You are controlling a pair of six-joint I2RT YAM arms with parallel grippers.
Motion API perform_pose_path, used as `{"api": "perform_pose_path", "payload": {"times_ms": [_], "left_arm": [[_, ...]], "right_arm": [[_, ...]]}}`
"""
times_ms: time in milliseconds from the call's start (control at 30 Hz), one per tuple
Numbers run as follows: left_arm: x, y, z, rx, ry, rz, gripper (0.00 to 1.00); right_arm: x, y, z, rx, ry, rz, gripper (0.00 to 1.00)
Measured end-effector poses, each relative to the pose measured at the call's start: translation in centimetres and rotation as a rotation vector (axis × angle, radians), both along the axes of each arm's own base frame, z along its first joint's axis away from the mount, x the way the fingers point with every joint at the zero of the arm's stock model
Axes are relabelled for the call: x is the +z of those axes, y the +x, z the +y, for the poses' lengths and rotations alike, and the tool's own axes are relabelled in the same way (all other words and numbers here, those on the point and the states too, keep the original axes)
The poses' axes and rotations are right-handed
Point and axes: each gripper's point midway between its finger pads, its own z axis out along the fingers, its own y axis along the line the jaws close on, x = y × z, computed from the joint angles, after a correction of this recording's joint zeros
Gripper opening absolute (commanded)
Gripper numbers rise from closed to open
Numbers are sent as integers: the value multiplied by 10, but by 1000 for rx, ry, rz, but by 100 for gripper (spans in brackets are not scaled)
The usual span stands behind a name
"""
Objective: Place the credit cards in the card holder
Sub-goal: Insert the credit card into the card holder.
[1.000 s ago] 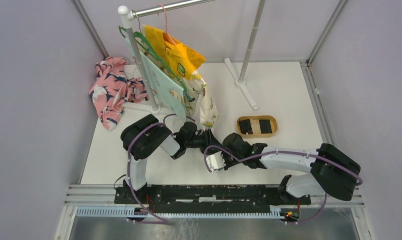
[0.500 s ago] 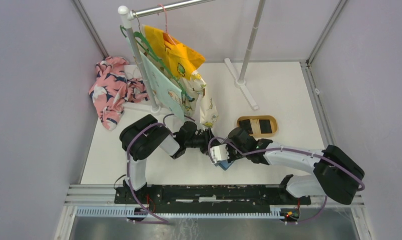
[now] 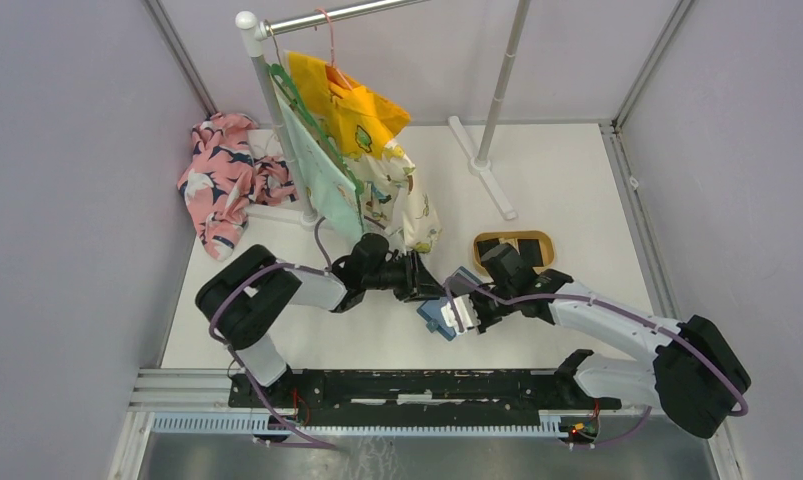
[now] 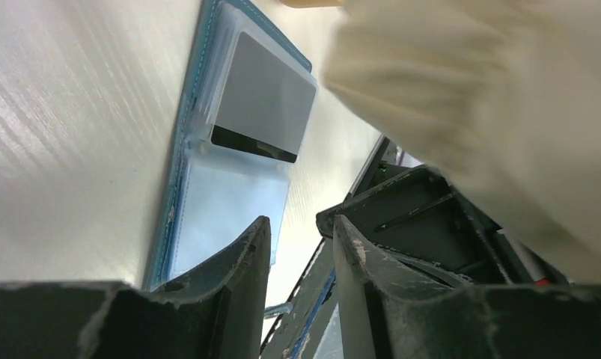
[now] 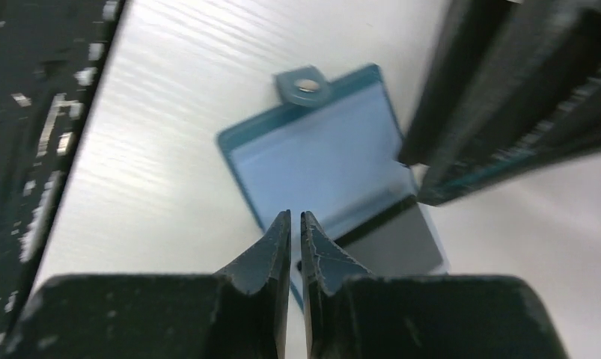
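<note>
Two pincers met over the card holder (image 3: 435, 320), which lay open and flat on the white surface, near the front rail and well away from both side edges. Bare surface stretched to its left and in front of it. Behind it the room was tighter: hanging garments (image 3: 402, 195) drooped just beside the left pincer (image 3: 429, 290), and the tan tray (image 3: 549, 250) sat close behind the right arm.

The left wrist view showed one credit card (image 4: 263, 97) tucked in a slot of the holder (image 4: 207, 217), its dark stripe toward the fold. The left pincer (image 4: 301, 247) hung low over the holder's near edge, fingers apart with nothing between them. In the right wrist view the right pincer (image 5: 296, 228) hovered over the holder (image 5: 319, 149), its fingers all but together, only a thin slit showing, and it gripped nothing. The snap tab (image 5: 303, 86) pointed away from it.

Compared with a second earlier, the holder had come into the overhead view, where the arms had hidden it. The left arm's elbow had swung down and out to the left. The right pincer (image 3: 460, 308) had shifted right, and its arm now covered part of the tray, leaving one tray card (image 3: 530, 246) plainly visible. The hanging garments had shifted slightly.
</note>
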Motion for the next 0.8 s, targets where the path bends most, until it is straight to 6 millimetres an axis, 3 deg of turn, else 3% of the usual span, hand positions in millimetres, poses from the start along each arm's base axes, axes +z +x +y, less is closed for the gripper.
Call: {"api": "perform_pose_path", "payload": {"times_ms": [233, 400, 600, 800], "left_arm": [[6, 2, 21, 11, 122, -124, 38], [9, 6, 39, 35, 216, -211, 38], [30, 12, 58, 76, 267, -343, 38], [34, 12, 70, 88, 304, -404, 38]], "right_arm": [[-18, -44, -8, 288, -24, 63, 9], [-30, -54, -9, 334, -61, 65, 8], [-42, -47, 3, 294, -122, 32, 7], [-41, -18, 23, 137, -146, -73, 8]]}}
